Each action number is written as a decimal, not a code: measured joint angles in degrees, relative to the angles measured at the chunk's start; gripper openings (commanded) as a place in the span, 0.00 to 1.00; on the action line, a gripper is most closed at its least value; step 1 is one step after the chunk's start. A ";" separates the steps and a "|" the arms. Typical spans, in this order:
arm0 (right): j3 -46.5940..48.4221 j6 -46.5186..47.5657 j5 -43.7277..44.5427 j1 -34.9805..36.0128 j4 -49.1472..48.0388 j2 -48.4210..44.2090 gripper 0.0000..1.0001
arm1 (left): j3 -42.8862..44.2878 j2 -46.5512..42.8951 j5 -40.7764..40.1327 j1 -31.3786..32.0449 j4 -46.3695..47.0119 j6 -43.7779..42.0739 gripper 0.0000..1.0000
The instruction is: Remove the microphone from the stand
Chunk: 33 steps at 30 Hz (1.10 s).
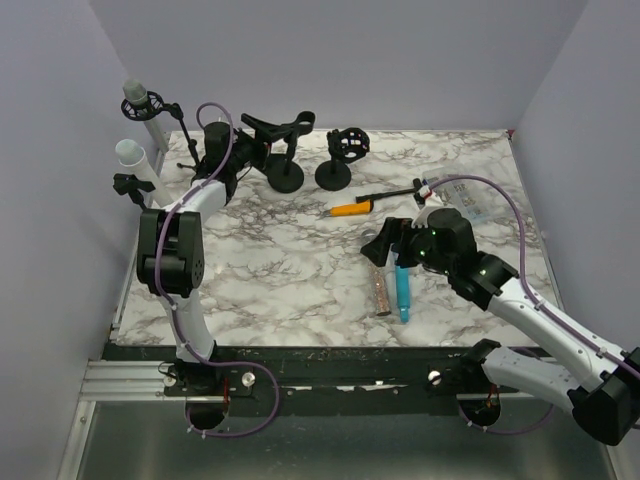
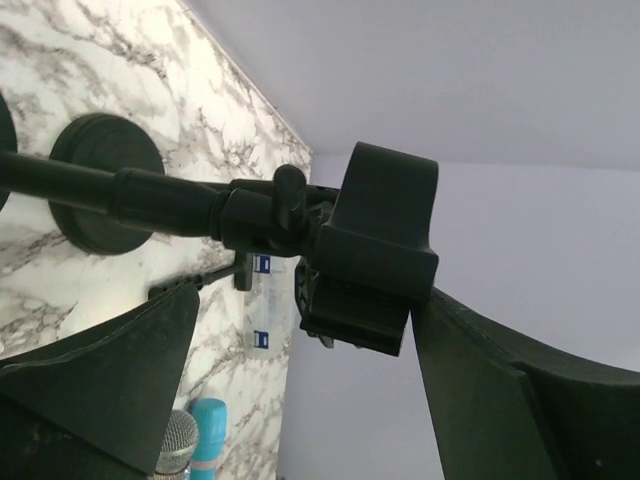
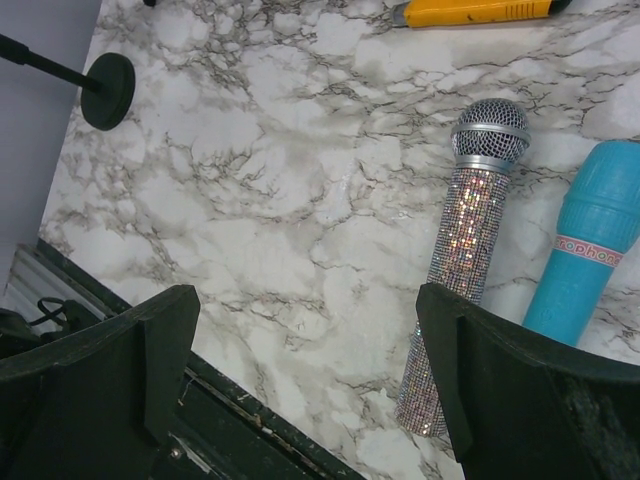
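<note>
left hand (image 2: 305, 305) wide apart at the back, the stand clip (image 2: 375, 250) between its fingers. right hand (image 3: 305, 300) apart too, empty, over the silver microphone (image 3: 465, 250) lying on the near surface (image 3: 260, 200) beside a blue microphone (image 3: 590, 250).

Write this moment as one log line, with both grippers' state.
left gripper open, empty stand clip between its jaws | right gripper open over table | glitter microphone, blue microphone lying flat

My tally from the remote desk, by kind

I count four microphones: a glittered microphone (image 1: 382, 290) and a blue microphone (image 1: 402, 292) lying flat, an upper pale microphone (image 1: 133, 93) and a lower pale microphone (image 1: 130, 152) mounted at left; two round-based stands, first stand (image 1: 285, 176), second stand (image 1: 333, 177); one orange tool (image 1: 351, 208).
</note>
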<state>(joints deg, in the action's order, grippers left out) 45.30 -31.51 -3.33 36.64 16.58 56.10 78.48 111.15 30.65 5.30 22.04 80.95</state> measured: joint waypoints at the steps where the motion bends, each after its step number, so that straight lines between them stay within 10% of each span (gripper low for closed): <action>1: -0.15 -0.02 0.00 0.00 0.00 -0.15 1.00 | -0.33 -0.46 0.00 -0.09 -0.74 -0.61 0.99; 33: -3.41 -0.87 -3.08 0.00 -0.85 1.38 1.00 | -3.06 -23.52 1.99 -0.20 -28.70 -21.18 0.98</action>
<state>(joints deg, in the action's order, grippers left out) 41.89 -32.38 -6.42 36.64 15.73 57.47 75.42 87.64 32.64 5.10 -6.66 59.77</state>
